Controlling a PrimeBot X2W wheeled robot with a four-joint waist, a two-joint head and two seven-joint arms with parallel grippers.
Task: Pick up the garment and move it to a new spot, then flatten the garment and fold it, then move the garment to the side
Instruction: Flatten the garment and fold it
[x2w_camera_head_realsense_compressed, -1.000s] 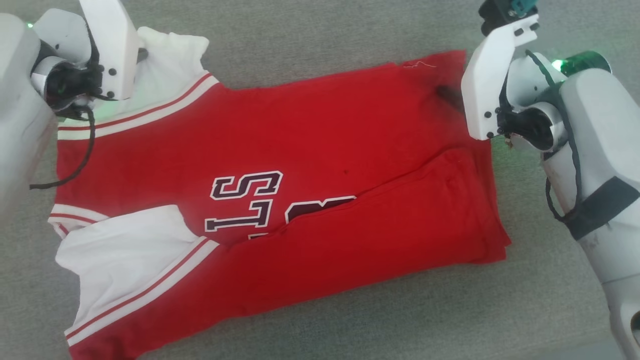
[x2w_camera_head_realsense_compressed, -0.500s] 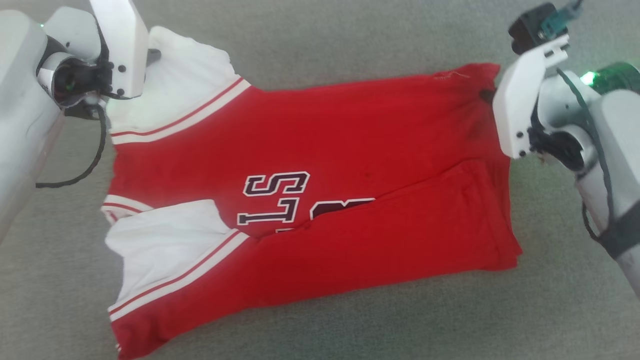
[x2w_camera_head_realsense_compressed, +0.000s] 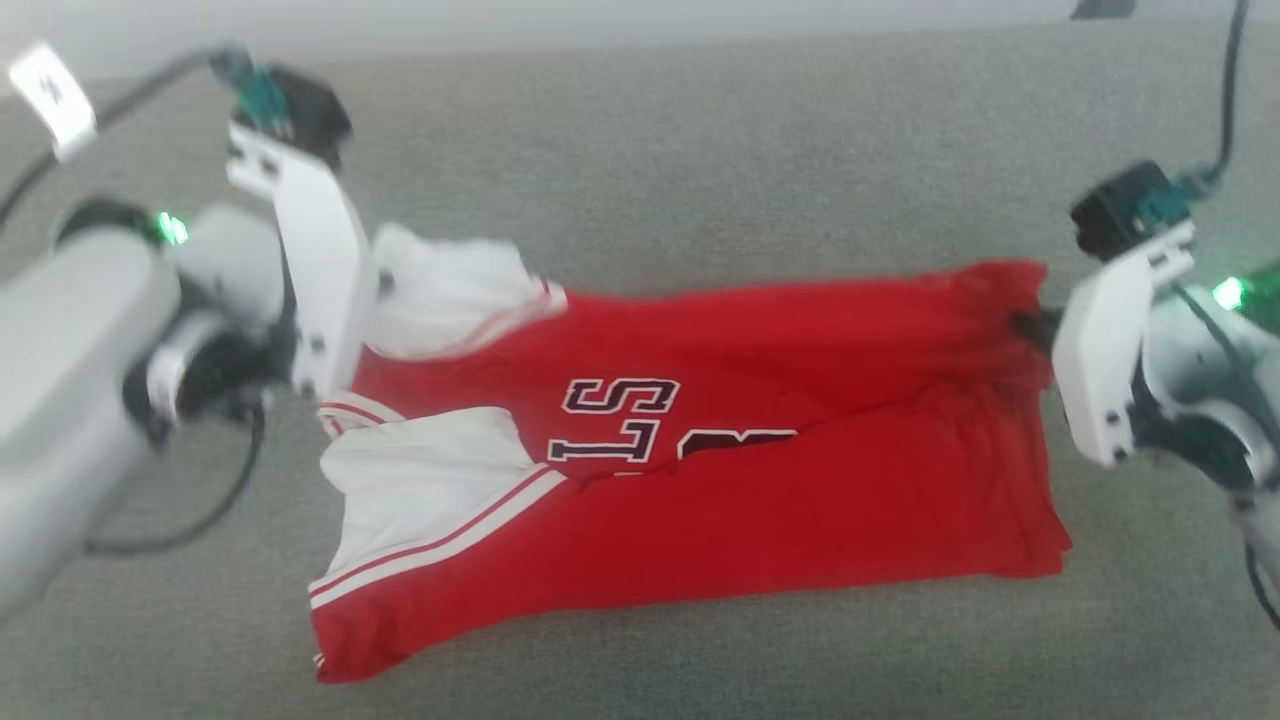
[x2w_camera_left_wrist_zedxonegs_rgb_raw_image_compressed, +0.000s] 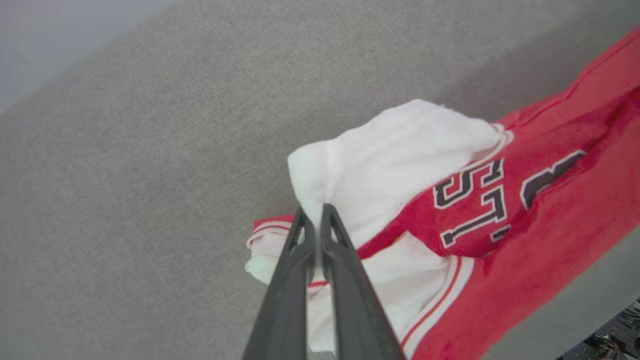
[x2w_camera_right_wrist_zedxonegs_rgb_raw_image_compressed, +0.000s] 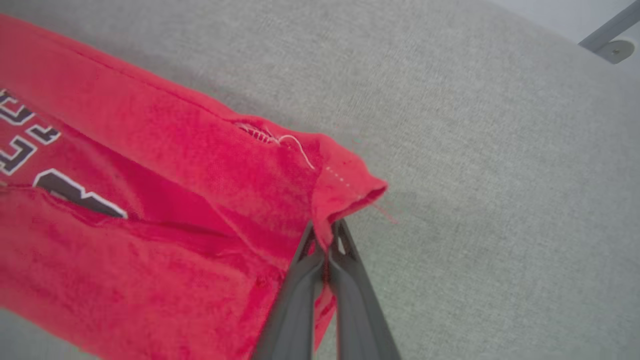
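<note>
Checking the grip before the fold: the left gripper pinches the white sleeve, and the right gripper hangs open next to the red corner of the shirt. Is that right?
Not quite. The right gripper is not open: it is shut on the red corner of the shirt, as the right wrist view shows. The left gripper does pinch the white sleeve.

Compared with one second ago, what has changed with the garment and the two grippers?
The right gripper closed on the garment's far red corner, and both grippers have raised its far edge off the grey surface. The left gripper stayed shut on the white sleeve; the near half stays folded over the lettering.
</note>
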